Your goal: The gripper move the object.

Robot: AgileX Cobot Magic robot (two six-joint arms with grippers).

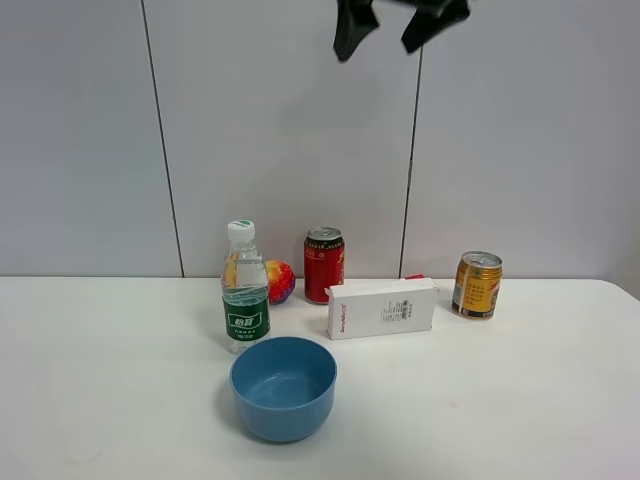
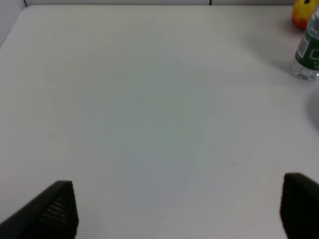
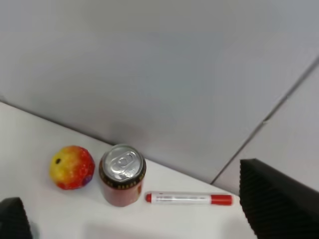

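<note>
Red drink can (image 1: pixel 324 264) stands upright at the far side of the tabletop (image 1: pixel 520 400), between a red-yellow ball (image 1: pixel 279 281) on its left and a white box (image 1: pixel 382 307) just right and nearer. Right end effector (image 1: pixel 397 24) hangs high above, jaws spread, holding nothing; left end effector (image 2: pixel 174 209) likewise gapes over bare tabletop.

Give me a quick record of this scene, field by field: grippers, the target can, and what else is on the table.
right gripper: open, high above the table, holding nothing
left gripper: open, over bare table, holding nothing
red can: upright near the wall, untouched
beside the can: apple on one side, red-capped marker on the other
in front of the can: white box
other items: water bottle, blue bowl, gold can
surface: white table
</note>
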